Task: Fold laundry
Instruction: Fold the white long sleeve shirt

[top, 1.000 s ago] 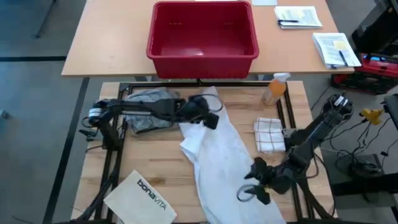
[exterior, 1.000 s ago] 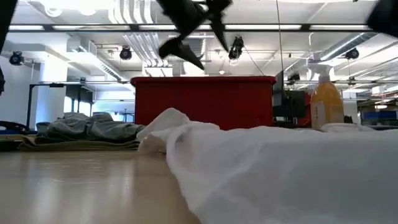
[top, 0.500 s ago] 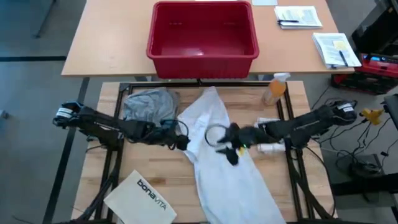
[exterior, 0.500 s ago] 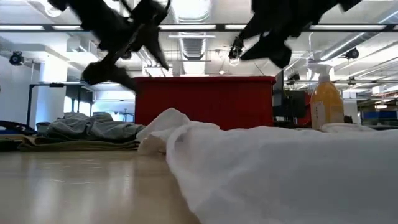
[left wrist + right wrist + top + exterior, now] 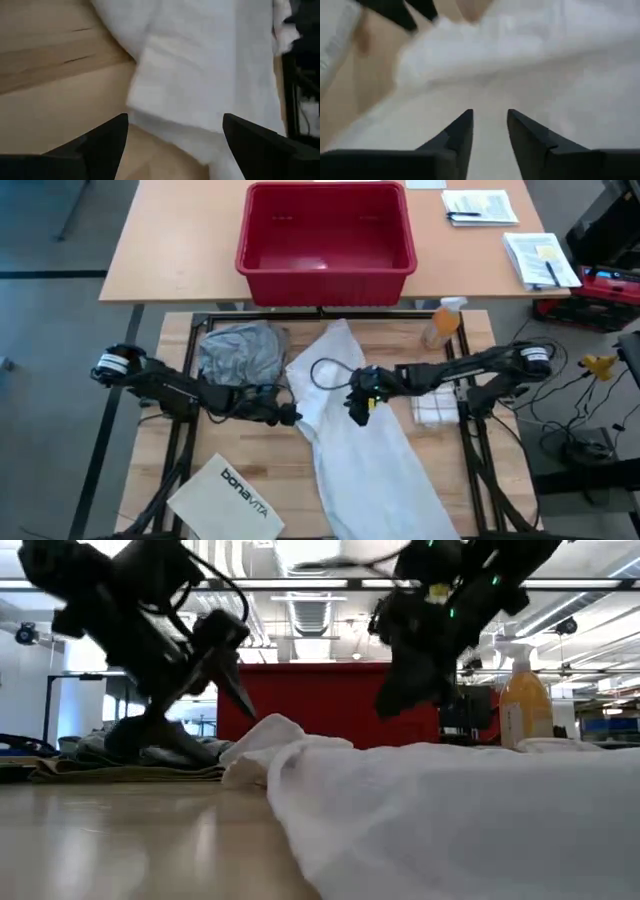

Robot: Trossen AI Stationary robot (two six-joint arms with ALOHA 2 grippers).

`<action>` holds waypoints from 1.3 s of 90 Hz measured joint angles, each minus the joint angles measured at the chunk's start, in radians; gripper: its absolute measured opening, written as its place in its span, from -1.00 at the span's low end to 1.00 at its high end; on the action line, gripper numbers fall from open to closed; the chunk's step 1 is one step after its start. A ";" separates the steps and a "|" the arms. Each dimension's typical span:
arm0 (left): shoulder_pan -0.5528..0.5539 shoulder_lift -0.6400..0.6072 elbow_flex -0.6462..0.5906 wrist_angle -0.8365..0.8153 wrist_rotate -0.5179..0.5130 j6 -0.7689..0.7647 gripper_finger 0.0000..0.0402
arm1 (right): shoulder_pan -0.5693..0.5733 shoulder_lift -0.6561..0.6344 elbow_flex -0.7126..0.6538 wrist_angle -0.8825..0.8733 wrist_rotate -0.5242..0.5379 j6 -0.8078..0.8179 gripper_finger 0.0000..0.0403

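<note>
White shirt (image 5: 362, 435) lies spread from the table's far middle down to the near right edge, rumpled collar end near the left gripper. Grey T-shirt (image 5: 238, 352) sits bunched at the far left of the wooden table (image 5: 250, 455), on top of a tan piece (image 5: 120, 772) visible in the low view as a flat layer under it.

Left gripper (image 5: 288, 416) is low at the shirt's left edge, just beside the cloth; wrist view shows its fingers (image 5: 102, 142) spread wide, nothing between them, shirt edge right ahead.

Right gripper (image 5: 358, 406) reaches in from the right, over the shirt's upper middle. Its fingers (image 5: 456, 136) are parted only a narrow gap, holding nothing, pointed down at the white cloth.

Checked cloth (image 5: 434, 408) lies right of the shirt, partly under the right arm. Spray bottle (image 5: 442, 322) stands far right. Red bin (image 5: 326, 242) on the far table. White bag (image 5: 232, 492) printed "bonavita" at the near left.
</note>
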 joint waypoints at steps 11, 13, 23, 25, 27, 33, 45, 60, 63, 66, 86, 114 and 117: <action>-0.001 0.059 -0.025 0.098 0.003 -0.063 0.54 | -0.002 0.086 0.000 0.019 -0.009 -0.028 -0.72; -0.001 0.070 -0.026 0.112 0.005 -0.069 0.54 | -0.002 0.096 0.000 0.024 -0.025 -0.034 -0.75; -0.001 0.115 -0.017 0.174 0.012 -0.088 0.54 | 0.000 0.132 0.000 0.058 -0.103 -0.038 -0.89; -0.001 0.124 -0.012 0.178 0.012 -0.091 0.54 | 0.000 0.136 0.000 0.061 -0.110 -0.037 -0.92; -0.001 0.133 -0.004 0.176 0.012 -0.091 0.54 | 0.000 0.139 0.000 0.066 -0.111 -0.036 -0.94; -0.001 0.158 0.015 0.169 0.011 -0.089 0.54 | -0.001 0.141 0.000 0.069 -0.111 -0.037 -0.98; 0.002 0.196 0.067 0.181 0.011 -0.067 0.54 | -0.001 0.135 0.000 0.074 -0.111 -0.041 -0.98; 0.002 0.215 0.142 0.175 0.011 -0.032 0.54 | -0.001 0.133 0.000 0.074 -0.156 -0.024 -1.00; 0.003 0.214 0.156 0.174 0.011 -0.033 0.54 | -0.005 0.126 0.000 0.071 -0.186 0.010 -1.00; 0.003 0.212 0.168 0.164 0.011 -0.033 0.54 | -0.007 0.119 0.000 0.070 -0.212 0.034 -1.00; 0.003 0.207 0.228 0.032 0.049 -0.012 0.54 | -0.007 0.057 0.001 -0.008 -0.191 0.032 -1.00; 0.003 0.165 0.237 0.019 0.098 0.021 0.54 | 0.005 0.055 0.000 -0.017 -0.188 0.037 -1.00; 0.003 0.160 0.237 0.019 0.098 0.022 0.54 | 0.008 0.055 0.000 -0.017 -0.188 0.038 -1.00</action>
